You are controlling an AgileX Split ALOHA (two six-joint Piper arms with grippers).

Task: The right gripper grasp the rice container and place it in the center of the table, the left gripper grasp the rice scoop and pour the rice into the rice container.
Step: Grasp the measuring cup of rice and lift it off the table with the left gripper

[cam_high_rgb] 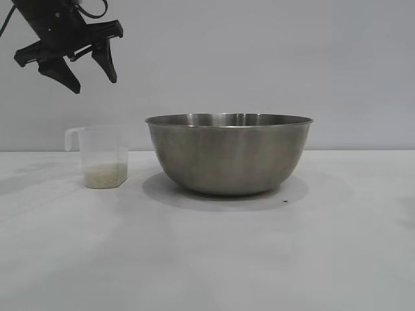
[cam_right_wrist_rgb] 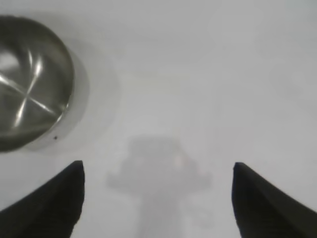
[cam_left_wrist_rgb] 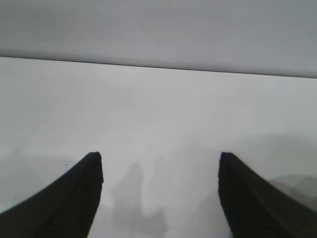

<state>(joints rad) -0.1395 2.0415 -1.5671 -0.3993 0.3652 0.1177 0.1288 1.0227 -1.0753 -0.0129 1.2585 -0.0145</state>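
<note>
Rice container (cam_high_rgb: 228,155) sat mid-table, apparently placed, w/ right gripper (cam_right_wrist_rgb: 157,198) off to its side, jaws wide, empty. Left gripper (cam_high_rgb: 91,68) hung above rice scoop (cam_high_rgb: 104,159), jaws parted, holding nothing, prob. lining up for the grab; rice (cam_high_rgb: 104,173) in scoop.

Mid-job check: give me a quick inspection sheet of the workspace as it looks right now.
Surface: white table, one tiny dark speck beside the bowl.
Job's things: rice container upright mid-table, empty inside; rice scoop upright to its left, apart from it, rice in its bottom.
Clutter: nothing seen.
Hands: left hand open, empty, in the air above the scoop; right hand open, empty, above bare table beside the container.
Cables: one on the left arm.
Surroundings: plain grey wall.
</note>
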